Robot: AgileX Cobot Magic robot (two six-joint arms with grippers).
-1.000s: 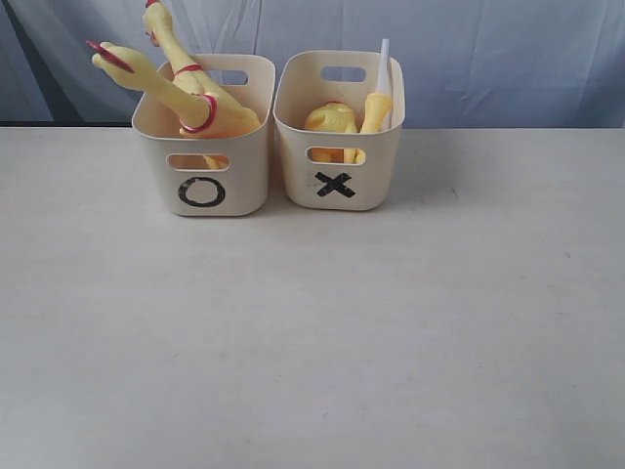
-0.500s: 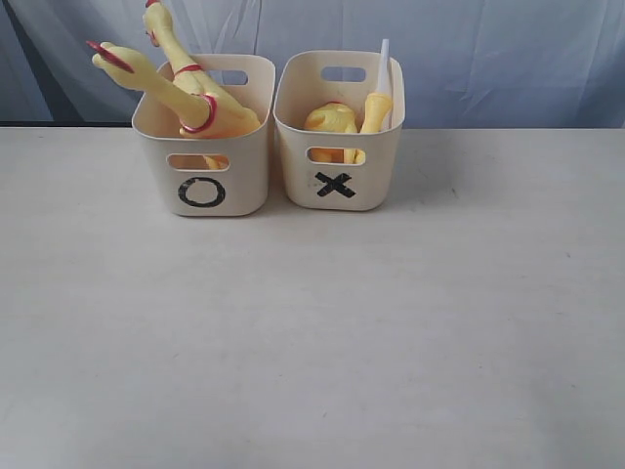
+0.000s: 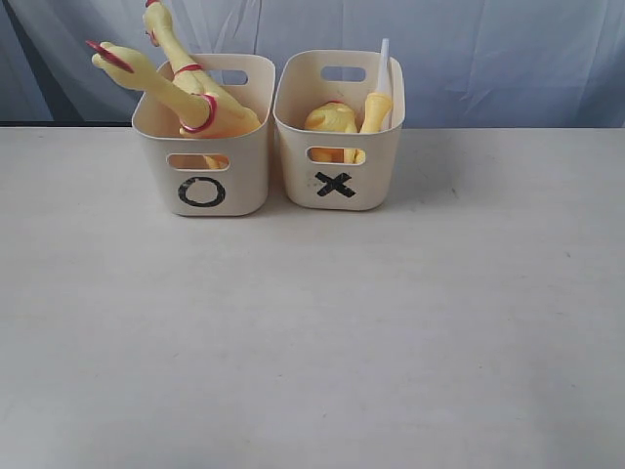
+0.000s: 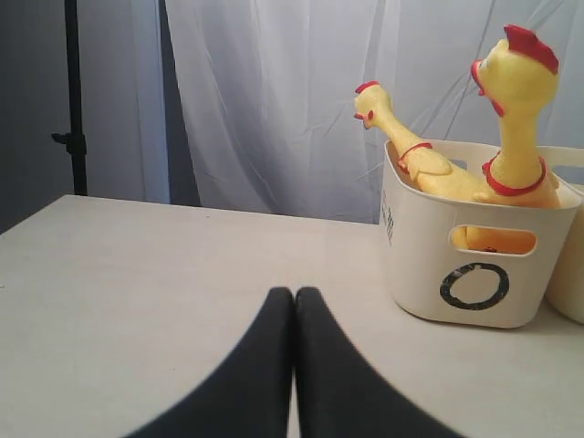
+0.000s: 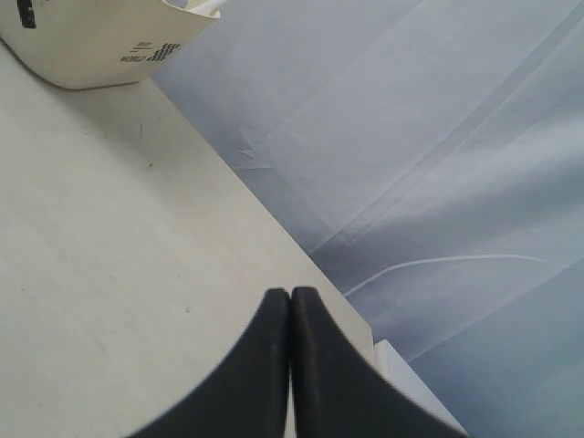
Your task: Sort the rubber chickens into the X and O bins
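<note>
Two cream bins stand side by side at the back of the table. The O bin (image 3: 203, 166) on the left holds two yellow rubber chickens (image 3: 176, 93) with red neck rings, their heads poking out over its rim. The X bin (image 3: 337, 161) on the right holds yellow chickens (image 3: 332, 119), one with a white tube (image 3: 383, 63) sticking up. Neither arm shows in the exterior view. My left gripper (image 4: 294, 294) is shut and empty, well above the table, apart from the O bin (image 4: 474, 265) and its chickens (image 4: 516, 119). My right gripper (image 5: 290, 294) is shut and empty near the table's edge.
A pale blue-white curtain (image 3: 488, 49) hangs behind the table. The wide beige tabletop (image 3: 322, 332) stretches in front of the bins. A dark stand (image 4: 73, 100) is at the far side in the left wrist view. A cream bin's corner (image 5: 100, 46) shows in the right wrist view.
</note>
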